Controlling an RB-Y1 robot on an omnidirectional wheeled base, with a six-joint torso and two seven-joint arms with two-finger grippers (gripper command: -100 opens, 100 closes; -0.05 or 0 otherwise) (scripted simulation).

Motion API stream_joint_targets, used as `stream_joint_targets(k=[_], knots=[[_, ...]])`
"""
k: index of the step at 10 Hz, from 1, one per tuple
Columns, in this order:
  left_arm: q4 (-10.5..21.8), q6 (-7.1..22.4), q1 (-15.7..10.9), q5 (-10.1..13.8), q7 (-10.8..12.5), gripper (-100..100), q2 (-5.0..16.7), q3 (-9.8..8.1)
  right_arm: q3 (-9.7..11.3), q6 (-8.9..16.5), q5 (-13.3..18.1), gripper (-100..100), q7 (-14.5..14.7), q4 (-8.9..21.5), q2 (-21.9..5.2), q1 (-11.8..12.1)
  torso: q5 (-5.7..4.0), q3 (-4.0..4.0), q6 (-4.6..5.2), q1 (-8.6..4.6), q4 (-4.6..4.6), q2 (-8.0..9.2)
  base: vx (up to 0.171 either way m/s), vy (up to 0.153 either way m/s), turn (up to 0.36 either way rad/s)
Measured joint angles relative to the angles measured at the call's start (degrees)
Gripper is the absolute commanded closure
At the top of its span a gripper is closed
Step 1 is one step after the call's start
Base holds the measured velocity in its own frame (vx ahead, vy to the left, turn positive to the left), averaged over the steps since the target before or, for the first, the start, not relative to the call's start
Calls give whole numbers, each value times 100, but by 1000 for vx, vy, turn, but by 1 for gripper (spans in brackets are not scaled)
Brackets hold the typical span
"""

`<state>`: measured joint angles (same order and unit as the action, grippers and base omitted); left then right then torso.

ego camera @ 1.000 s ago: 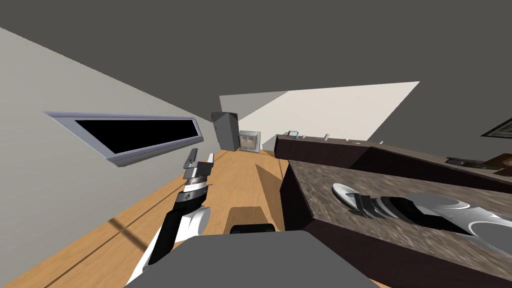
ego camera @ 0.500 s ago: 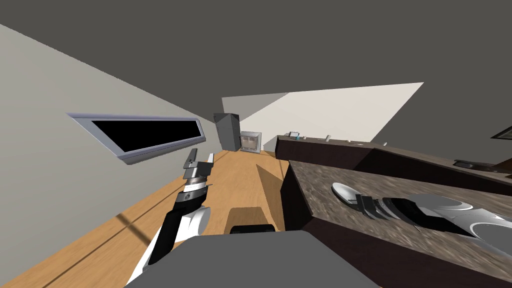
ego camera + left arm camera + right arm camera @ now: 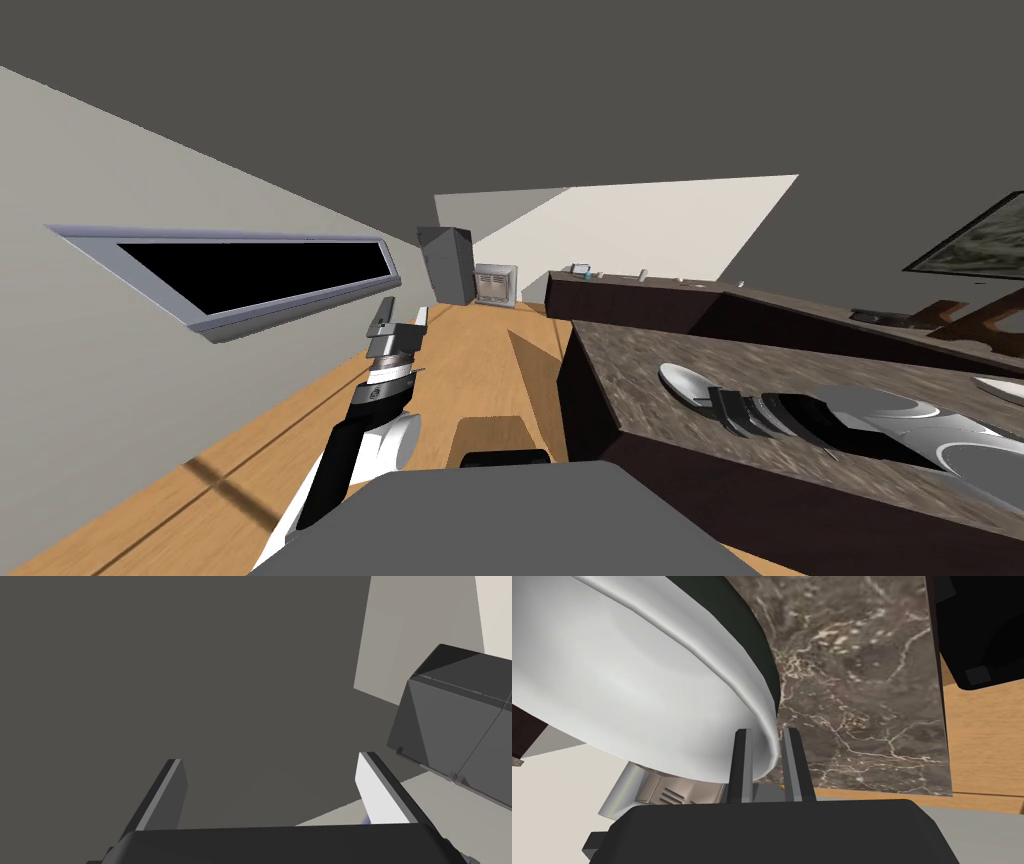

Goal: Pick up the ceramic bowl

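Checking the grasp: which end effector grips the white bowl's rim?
The right end effector: its fingers pinch the rim of the round white bowl; the left end effector stands open and empty.

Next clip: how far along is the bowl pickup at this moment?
Done: the reach and the grasp; the right claw is shut on the rim of the white bowl. In hand: the lift; I cannot tell whether the bowl has left the dark marbled counter. Left: raising it clear of the counter. The left claw is open, idle over the wooden floor.
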<state>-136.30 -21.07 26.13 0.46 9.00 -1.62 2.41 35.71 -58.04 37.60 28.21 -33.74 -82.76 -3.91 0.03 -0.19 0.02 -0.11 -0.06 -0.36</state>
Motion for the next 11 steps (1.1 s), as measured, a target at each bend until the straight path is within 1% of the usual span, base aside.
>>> stream_joint_targets(k=[1, 3, 4, 5, 6, 7, 8, 9, 10, 11], knots=[[0, 0, -1, 0, 0, 0, 0, 0, -21, 21, -1, 100, -11, -92, -36, 55, 1, 2, -14, 3, 2, 4, 60, -13, -132], [0, 0, 0, 0, 0, 0, 0, 0, -178, 61, 107, 100, -42, -386, -108, 161, 5, 0, 0, 2, 1, -3, 102, -8, -186], [0, 0, -1, 0, 0, 0, 0, 0, -235, 82, 116, 100, -50, -520, -163, 245, 6, 1, -12, 7, 2, 1, 68, -2, -152], [0, 0, 0, 0, 0, 0, 0, 0, -321, 129, 140, 100, -76, -746, -233, 349, 8, 4, -8, 10, 4, 6, 104, 10, -257], [0, 0, 0, 0, 0, 0, 0, 0, -415, 98, 218, 100, -41, -811, -230, 374, 10, 3, -2, 14, 3, 2, 84, 15, -99], [0, 0, -1, 0, 0, 0, 0, 0, -461, 91, 246, 100, -31, -898, -264, 429, 12, 3, -16, 18, 4, 4, 85, -9, -138], [0, 0, 0, 0, 0, 0, 0, 0, -543, 125, 276, 100, -49, -1090, -319, 519, 14, 4, -11, 14, 5, 3, 112, -8, -267], [0, 0, 0, 0, 0, 0, 0, 0, -627, 116, 368, 100, -48, -1201, -334, 534, 14, 3, -5, 13, 5, 0, 79, 12, -97], [0, 0, -1, 0, 0, 0, 0, 0, -680, 126, 387, 100, -50, -1313, -381, 607, 14, 6, -16, 19, 7, 6, 72, 8, -120], [0, 0, -1, 0, 0, 0, 0, 0, -752, 130, 438, 100, -58, -1443, -419, 649, 17, 8, -11, 21, 9, 9, 103, 14, -279]])
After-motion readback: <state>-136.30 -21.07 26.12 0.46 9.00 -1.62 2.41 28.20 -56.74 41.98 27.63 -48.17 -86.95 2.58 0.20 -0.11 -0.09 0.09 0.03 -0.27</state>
